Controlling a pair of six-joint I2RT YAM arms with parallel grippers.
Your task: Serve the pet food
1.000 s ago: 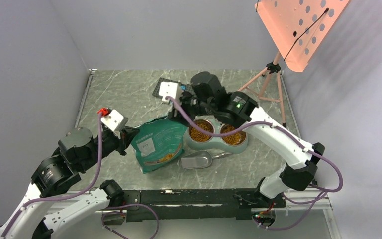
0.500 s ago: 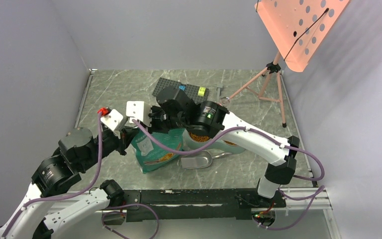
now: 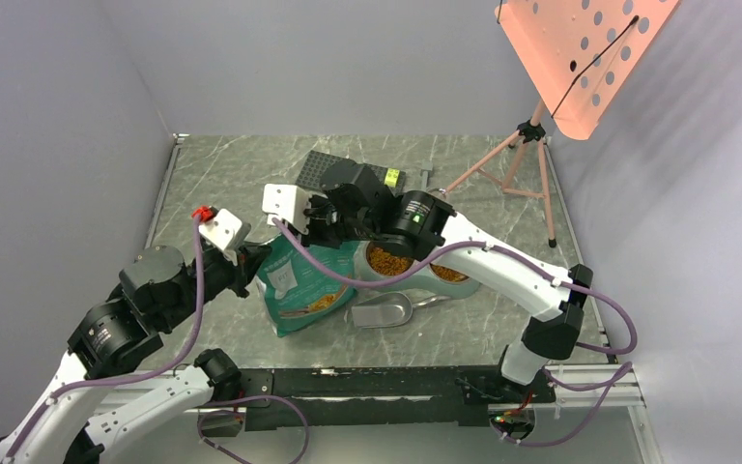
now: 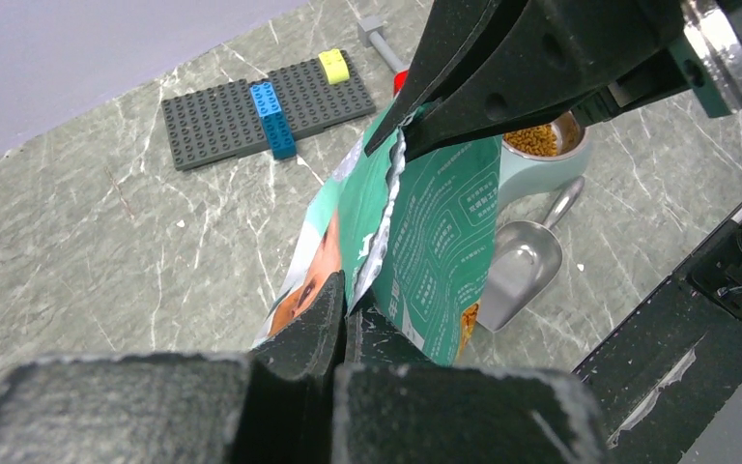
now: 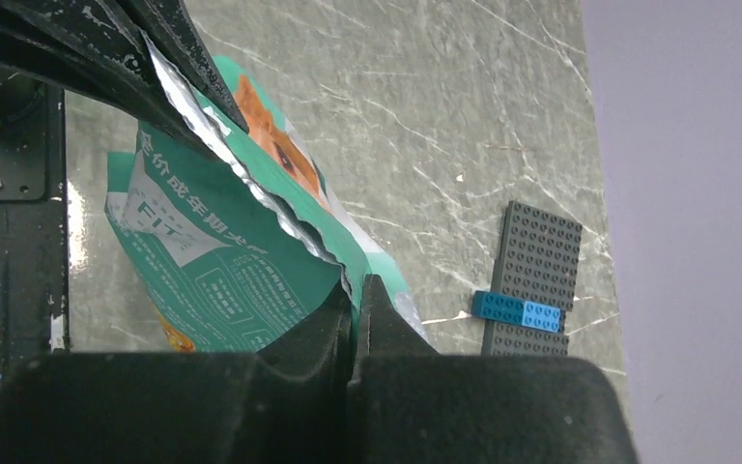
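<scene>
Teal-and-white foil pouch: printed with a golden retriever, it is strung between the two grippers by its torn, silver-lined top edge. Its body hangs below them towards the table.
Left gripper: black fingers pressed together on one end of the pouch's top edge, with foil caught between them.
Right gripper: clamped tight on the opposite end of the same edge. It faces the left gripper across the pouch mouth.
Pet food: orange-brown kibble pellets fill both cups of the dish. They lie under the right arm just behind the right gripper, on the far side of the pouch from the left gripper.
Dish: grey-green twin-bowl dish with steel cups, just beside the pouch, below and behind the right gripper.
Scoop: shiny metal scoop lying on the table against the dish's near side. It is beside the pouch's lower corner and lower than both grippers.
Plate: dark grey studded building plate carrying a blue brick and a yellow brick, beyond the right gripper and apart from the pouch.
Stand: pink tripod stand holding a perforated pink board, well apart from both grippers, off to the right gripper's right.
Table: grey-green marbled table top, beneath both grippers.
</scene>
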